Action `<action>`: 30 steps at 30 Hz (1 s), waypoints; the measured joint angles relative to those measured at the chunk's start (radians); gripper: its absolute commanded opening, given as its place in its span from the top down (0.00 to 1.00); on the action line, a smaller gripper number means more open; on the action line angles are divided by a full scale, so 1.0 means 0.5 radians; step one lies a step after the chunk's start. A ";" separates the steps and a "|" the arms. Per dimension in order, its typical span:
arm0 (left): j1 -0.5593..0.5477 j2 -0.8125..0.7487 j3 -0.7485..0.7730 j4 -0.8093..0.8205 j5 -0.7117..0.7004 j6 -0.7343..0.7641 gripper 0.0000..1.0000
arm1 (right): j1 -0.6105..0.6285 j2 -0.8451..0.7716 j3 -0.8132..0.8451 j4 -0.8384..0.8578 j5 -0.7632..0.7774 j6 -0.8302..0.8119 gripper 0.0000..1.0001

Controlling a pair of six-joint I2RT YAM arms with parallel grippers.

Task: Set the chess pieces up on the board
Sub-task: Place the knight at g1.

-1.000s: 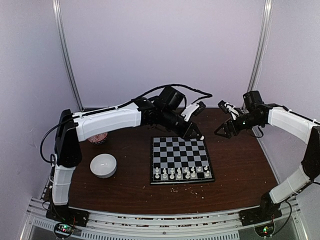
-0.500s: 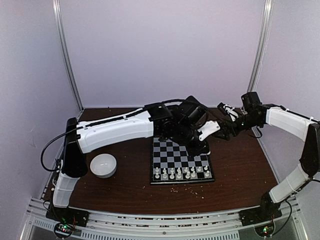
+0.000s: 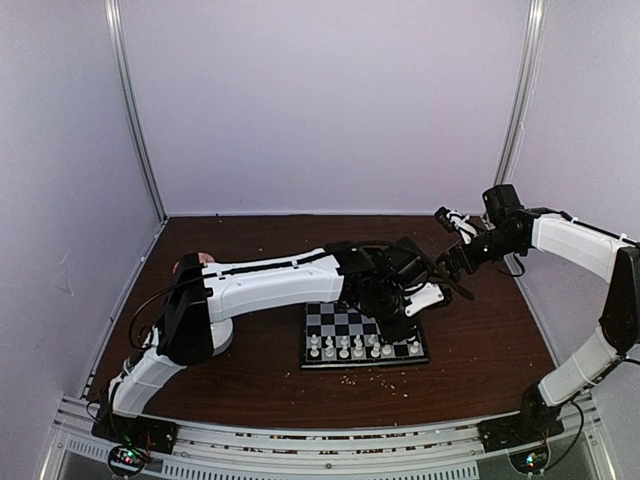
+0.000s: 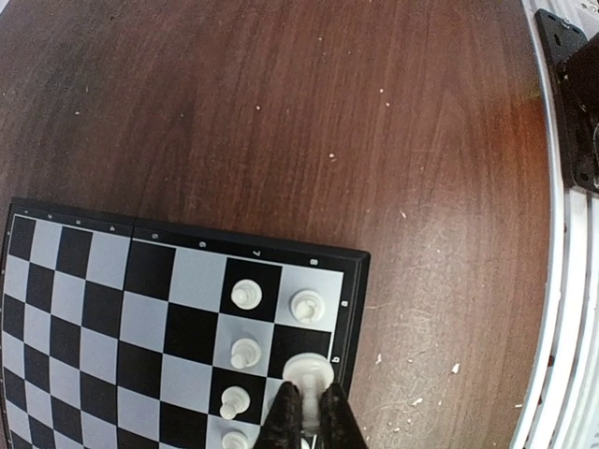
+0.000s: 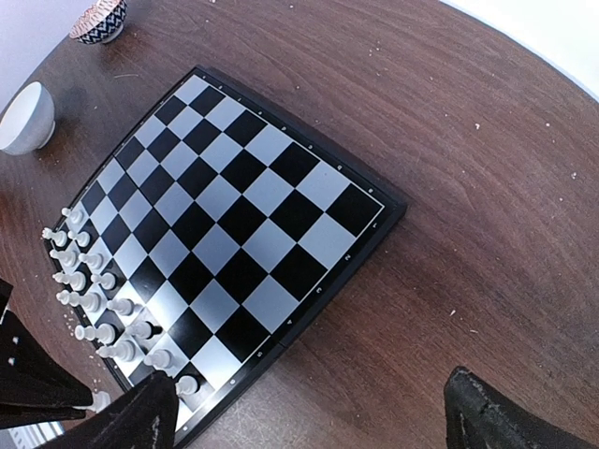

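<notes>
The board lies mid-table, with two rows of white chess pieces along its near edge. My left gripper is shut on one white chess piece, held just above the edge squares by the board's near right corner. Next to it stand several set pieces. The held piece does not touch the board. My right gripper hovers past the board's far right corner, open and empty, its fingers wide apart. From the right wrist the board shows almost whole.
A white bowl and a small patterned bowl stand left of the board; in the top view my left arm covers the white one. Pale crumbs dot the wood. The table's metal rail runs close by.
My left arm has swung from behind the board's far edge down to its near right corner, carrying the piece. The right gripper has opened wider and stayed nearly in place.
</notes>
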 measured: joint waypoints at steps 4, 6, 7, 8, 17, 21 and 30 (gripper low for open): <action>0.000 0.000 0.005 -0.002 0.033 0.000 1.00 | 0.000 0.000 0.003 -0.018 -0.002 -0.012 0.01; 0.000 0.004 0.005 -0.003 0.045 -0.003 1.00 | 0.000 0.000 0.006 -0.029 -0.007 -0.014 0.01; 0.000 0.005 0.005 -0.003 0.051 -0.005 1.00 | 0.000 0.000 0.011 -0.037 -0.009 -0.015 0.00; 0.000 0.008 0.005 -0.003 0.056 -0.008 1.00 | 0.000 0.000 0.014 -0.040 -0.011 -0.015 0.00; 0.000 0.094 0.005 -0.004 0.066 -0.027 1.00 | 0.000 0.000 0.018 -0.049 -0.018 -0.015 0.00; 0.000 0.102 0.005 -0.007 0.066 -0.027 1.00 | 0.000 0.000 0.018 -0.051 -0.025 -0.016 0.01; 0.000 0.105 0.005 -0.010 0.036 -0.029 1.00 | 0.000 0.000 0.018 -0.064 -0.047 -0.016 0.01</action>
